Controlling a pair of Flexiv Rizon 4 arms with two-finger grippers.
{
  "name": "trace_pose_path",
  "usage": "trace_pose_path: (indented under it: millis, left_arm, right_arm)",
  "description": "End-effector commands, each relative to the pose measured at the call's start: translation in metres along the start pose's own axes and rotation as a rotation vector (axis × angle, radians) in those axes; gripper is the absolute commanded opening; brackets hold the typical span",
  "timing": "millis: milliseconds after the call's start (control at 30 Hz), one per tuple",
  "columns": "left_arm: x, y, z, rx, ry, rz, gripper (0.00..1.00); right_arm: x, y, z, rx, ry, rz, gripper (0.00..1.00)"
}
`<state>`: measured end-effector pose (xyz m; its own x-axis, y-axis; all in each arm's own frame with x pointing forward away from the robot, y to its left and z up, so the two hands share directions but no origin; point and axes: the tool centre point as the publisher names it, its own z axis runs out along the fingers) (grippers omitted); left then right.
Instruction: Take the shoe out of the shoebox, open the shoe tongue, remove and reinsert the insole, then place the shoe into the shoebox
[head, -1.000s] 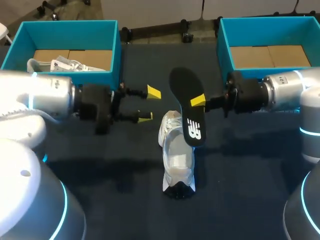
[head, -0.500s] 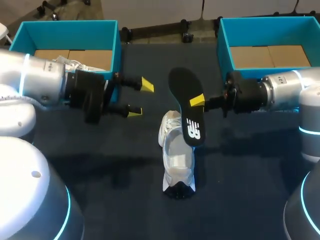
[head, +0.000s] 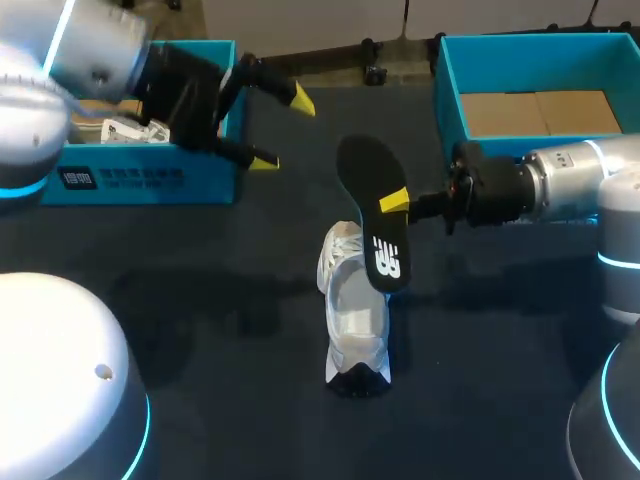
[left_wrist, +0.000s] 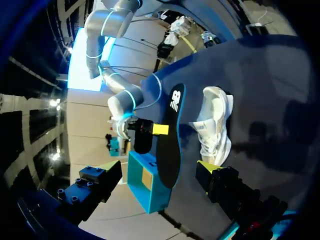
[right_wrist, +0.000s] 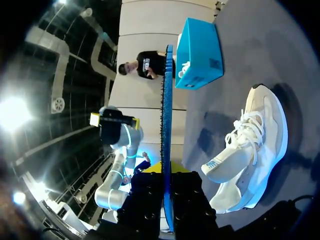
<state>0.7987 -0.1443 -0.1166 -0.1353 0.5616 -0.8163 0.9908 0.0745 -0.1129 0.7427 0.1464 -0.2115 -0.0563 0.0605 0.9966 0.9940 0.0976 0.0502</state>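
Observation:
A white shoe (head: 355, 320) lies on the dark table, toe away from me. Above its toe end my right gripper (head: 396, 201) is shut on the black insole (head: 372, 215), which hangs in the air tilted over the shoe's opening. In the right wrist view the insole (right_wrist: 166, 125) stands edge-on between the fingers, with the shoe (right_wrist: 250, 150) beside and below it. My left gripper (head: 283, 131) is open and empty, raised by the left box's near corner, well apart from the shoe. From the left wrist I see the insole (left_wrist: 170, 135) and the shoe (left_wrist: 215, 125) ahead.
Two teal shoeboxes stand at the back. The left box (head: 140, 178) holds a second white shoe (head: 130, 130). In the right box (head: 448, 95) only a cardboard floor shows. My right arm stretches across in front of the right box.
My left arm has risen and drawn back towards the left box, its gripper staying open. The right gripper, the insole and the shoe have not moved.

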Motion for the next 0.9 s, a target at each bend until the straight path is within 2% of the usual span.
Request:
trace_pose_path:
  millis: [33, 267, 400, 467, 500, 667, 900]
  left_arm:
    - [-0.009, 0.014, 0.004, 0.064, 0.311, 0.002, 1.0]
    - [-0.009, 0.014, 0.004, 0.064, 0.311, 0.002, 1.0]
    - [-0.021, 0.027, 0.015, 0.09, 0.419, -0.053, 1.0]
    - [-0.029, 0.034, 0.02, 0.075, 0.494, -0.045, 1.0]
    - [-0.034, 0.038, 0.023, 0.101, 0.523, -0.059, 1.0]
    - [-0.05, 0.045, 0.037, 0.077, 0.69, -0.06, 1.0]
    - [-0.057, 0.051, 0.051, 0.066, 0.898, -0.032, 1.0]
  right_arm:
    - [-0.001, 0.0, 0.001, -0.001, 0.0, -0.001, 0.0]
    - [-0.001, 0.0, 0.001, -0.001, 0.0, -0.001, 0.0]
    - [-0.001, 0.0, 0.001, -0.001, 0.0, -0.001, 0.0]
    - [-0.001, 0.0, 0.001, -0.001, 0.0, -0.001, 0.0]
    - [-0.001, 0.0, 0.001, -0.001, 0.0, -0.001, 0.0]
    - [-0.001, 0.0, 0.001, -0.001, 0.0, -0.001, 0.0]
    - [-0.001, 0.0, 0.001, -0.001, 0.0, -0.001, 0.0]
